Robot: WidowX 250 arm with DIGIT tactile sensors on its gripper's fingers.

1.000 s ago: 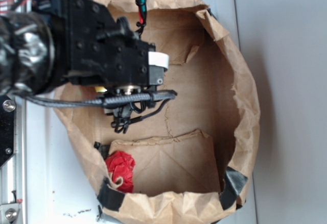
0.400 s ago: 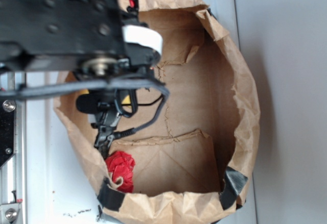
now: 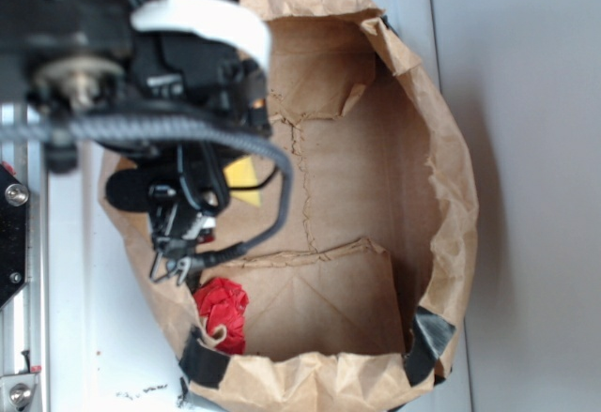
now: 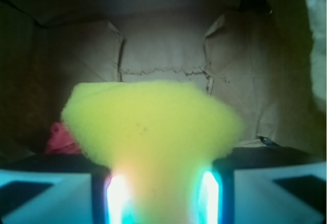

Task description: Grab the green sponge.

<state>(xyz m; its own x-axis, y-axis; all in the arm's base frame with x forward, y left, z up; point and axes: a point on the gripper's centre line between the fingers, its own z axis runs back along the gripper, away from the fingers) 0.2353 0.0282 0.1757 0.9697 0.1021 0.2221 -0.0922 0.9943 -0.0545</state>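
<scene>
Risen toward the frame's upper left since a second ago, the gripper (image 4: 159, 193) clamps the green sponge (image 4: 153, 132) between its jaws.

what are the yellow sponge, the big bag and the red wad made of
The sponge looks like soft foam: matte, fuzzy edges, pinched narrow where the gripper is shut on it. The bag looks like brown kraft paper, creased and torn at the rim. The red wad is crinkled, perhaps thin plastic or cloth; hard to tell.
</scene>
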